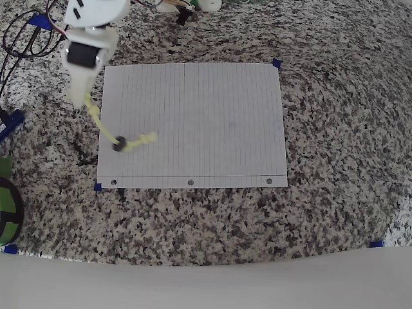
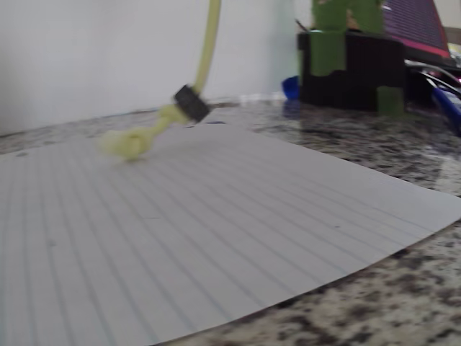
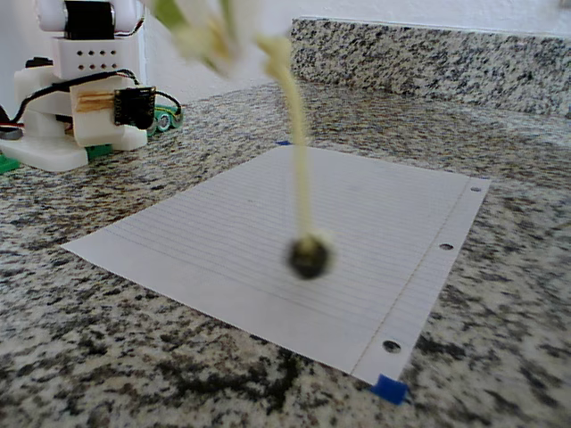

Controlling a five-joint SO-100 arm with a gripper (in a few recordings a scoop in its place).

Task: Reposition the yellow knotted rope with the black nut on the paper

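— What sort of place is this, then?

— Looks like a home kitchen turned robot bench. That speckled granite countertop (image 1: 322, 212) runs straight into a matching granite backsplash (image 3: 428, 53) under a plain white wall (image 2: 94, 58).

— And the bench part?

— Blue tape tabs (image 3: 390, 389) pin a lined paper (image 1: 193, 122) to the stone, a white printed arm base (image 3: 76, 107) stands at the back, and black cables (image 1: 19, 38) trail across the counter.
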